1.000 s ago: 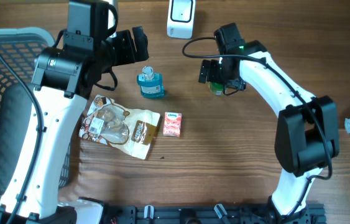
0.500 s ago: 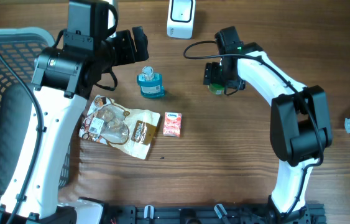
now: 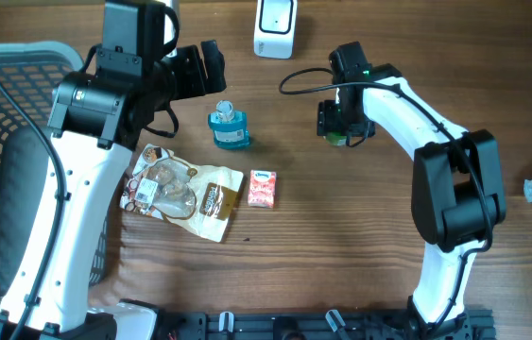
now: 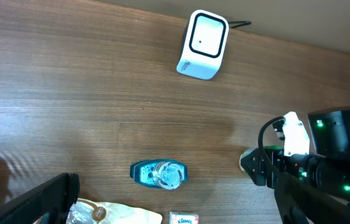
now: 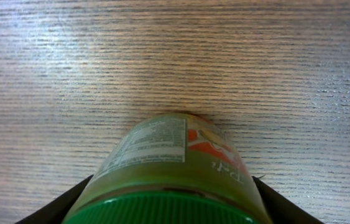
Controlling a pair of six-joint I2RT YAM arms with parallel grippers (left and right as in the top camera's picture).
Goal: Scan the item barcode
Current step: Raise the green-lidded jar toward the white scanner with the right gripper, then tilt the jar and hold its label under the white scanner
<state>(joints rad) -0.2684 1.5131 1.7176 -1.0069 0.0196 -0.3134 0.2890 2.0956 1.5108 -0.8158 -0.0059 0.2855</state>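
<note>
— So, what lies nearest us, farthest from the barcode scanner (image 3: 274,26)?
— A snack pouch (image 3: 185,192) and, just beside it, a pink tissue pack (image 3: 262,188), both flat on the worktop (image 3: 341,246).
— And closer to the scanner?
— A blue bottle (image 3: 229,129), on the near side of the scanner and slightly to its left. The left fingers (image 4: 44,199), off to the scanner's left, are spread wide with nothing between them.
— The item to scan?
— A green-lidded jar (image 5: 168,162) stands on the worktop, nearer than the scanner and to its right, well apart from it. The right fingers (image 5: 69,200) flank it on both sides; I cannot tell whether they press on it.
— And the scanner itself?
— Farthest back, white, a dark cable at its far side.
</note>
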